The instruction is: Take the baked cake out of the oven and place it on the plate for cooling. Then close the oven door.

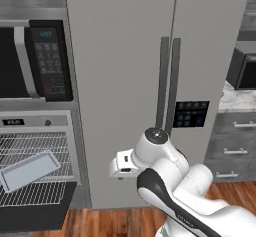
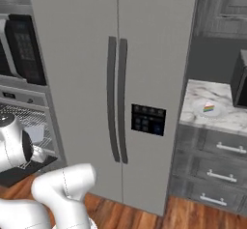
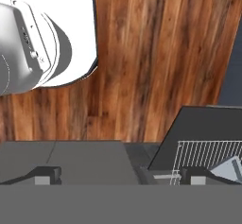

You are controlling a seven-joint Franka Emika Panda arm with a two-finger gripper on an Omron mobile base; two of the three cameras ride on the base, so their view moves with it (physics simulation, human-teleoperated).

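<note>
Oven (image 1: 37,156) at nine o'clock, oven door (image 1: 35,206) dropped open, grey tray (image 1: 30,170) on the wire rack. Gripper (image 3: 120,175) spread wide, empty. Best approached level, jaws straddling the tray's near edge, clear of rack wires.

A: Noted: a grey two-door fridge (image 1: 150,81) with a dark panel (image 2: 148,119).
B: Confirmed. A microwave (image 1: 35,61) is mounted left; grey drawers (image 2: 212,167) stand right, over wood floor (image 3: 156,53).

grey fridge (image 1: 120,56), rainbow-striped cake (image 2: 208,107), reddish-brown wood-grain floor (image 3: 156,53)
</note>
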